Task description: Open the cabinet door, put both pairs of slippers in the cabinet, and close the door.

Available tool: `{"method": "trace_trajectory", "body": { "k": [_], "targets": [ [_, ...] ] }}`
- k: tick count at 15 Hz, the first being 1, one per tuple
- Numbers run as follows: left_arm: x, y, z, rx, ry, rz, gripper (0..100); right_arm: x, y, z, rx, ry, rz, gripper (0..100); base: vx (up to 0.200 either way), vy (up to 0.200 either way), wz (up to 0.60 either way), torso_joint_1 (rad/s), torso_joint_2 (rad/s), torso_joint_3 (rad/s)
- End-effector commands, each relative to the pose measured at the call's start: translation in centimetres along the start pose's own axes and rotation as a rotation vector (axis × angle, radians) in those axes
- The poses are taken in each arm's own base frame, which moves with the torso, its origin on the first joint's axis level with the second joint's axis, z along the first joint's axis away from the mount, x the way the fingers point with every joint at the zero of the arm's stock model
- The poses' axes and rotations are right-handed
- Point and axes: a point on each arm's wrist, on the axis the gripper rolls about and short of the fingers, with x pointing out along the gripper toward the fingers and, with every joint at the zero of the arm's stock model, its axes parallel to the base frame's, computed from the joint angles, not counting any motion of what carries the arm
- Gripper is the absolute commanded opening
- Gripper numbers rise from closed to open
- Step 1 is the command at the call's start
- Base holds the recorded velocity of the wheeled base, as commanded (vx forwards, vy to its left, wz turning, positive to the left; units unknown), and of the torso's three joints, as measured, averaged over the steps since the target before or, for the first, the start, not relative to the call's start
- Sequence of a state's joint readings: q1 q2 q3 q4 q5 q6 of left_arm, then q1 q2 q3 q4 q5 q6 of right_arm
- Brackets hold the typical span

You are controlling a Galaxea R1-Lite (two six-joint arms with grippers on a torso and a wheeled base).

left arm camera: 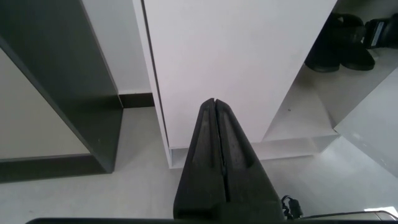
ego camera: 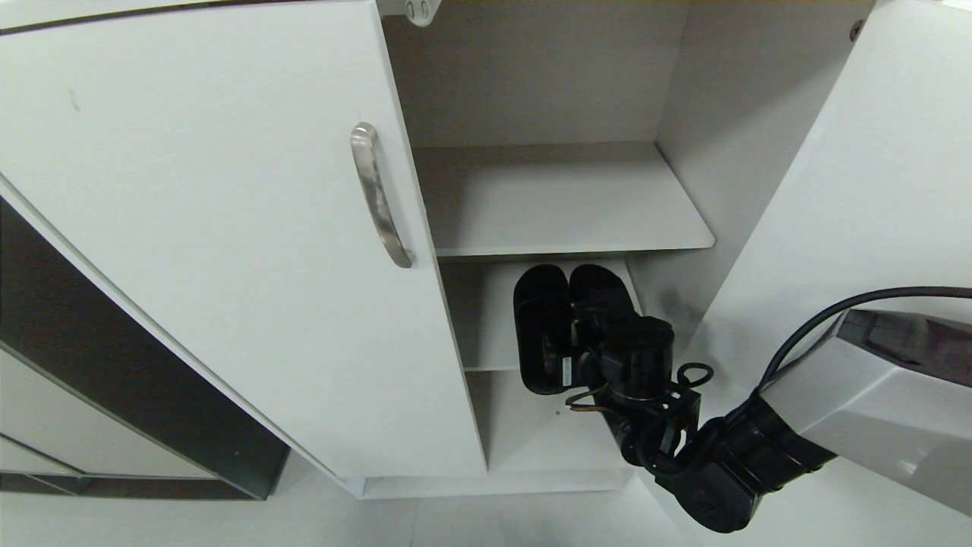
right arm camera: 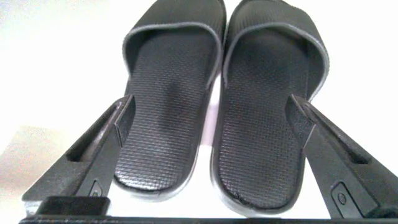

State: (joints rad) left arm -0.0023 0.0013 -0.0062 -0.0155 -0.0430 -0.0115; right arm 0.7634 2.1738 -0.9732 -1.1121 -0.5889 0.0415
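Right gripper: fingers spread wide, one on each outer side of the heels of a pair of black slippers, holding nothing. From the wrist view I cannot tell whether the pads brush the soles or stand just clear.

Slippers lie side by side, soles down, toes pointing into the cabinet, on the middle shelf. From the head view the heels seem to hang a little past the shelf's front edge.

Judgement: this is the release of the first pair. To do it well, draw the arm straight back along the line of the slippers with the fingers kept wide, so neither pad catches a heel and drags the pair out. A short nudge inward first would seat the heels fully and keep them away from the closing door.

The upper shelf is bare. The right door stands open just beside the arm; retreat without knocking it. The left door with its metal handle is closed.

Left gripper: fingers pressed together, holding nothing, outside and facing the closed door.
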Motion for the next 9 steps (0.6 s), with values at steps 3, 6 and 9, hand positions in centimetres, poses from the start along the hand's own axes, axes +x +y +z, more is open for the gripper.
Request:
{"method": "trace_trajectory", "body": {
  "k": [3, 6, 9],
  "targets": [
    [0.01, 0.0, 0.0, 0.001, 0.002, -0.001, 0, -0.36, -0.11, 0.49, 0.005, -0.007, 0.008, 100, -0.133, 0.0, 0.0, 0.003, 0.0, 0.0],
    [0.0, 0.0, 0.0, 0.001, 0.0, 0.001, 0, -0.67, -0.23, 0.42, -0.001, 0.001, 0.017, 100, -0.2, 0.0, 0.0, 0.002, 0.0, 0.004],
    [0.01, 0.0, 0.0, 0.001, 0.002, -0.001, 0, -0.69, -0.22, 0.4, -0.001, 0.001, 0.025, 100, -0.2, 0.0, 0.0, 0.004, 0.0, 0.004]
  ]
}}
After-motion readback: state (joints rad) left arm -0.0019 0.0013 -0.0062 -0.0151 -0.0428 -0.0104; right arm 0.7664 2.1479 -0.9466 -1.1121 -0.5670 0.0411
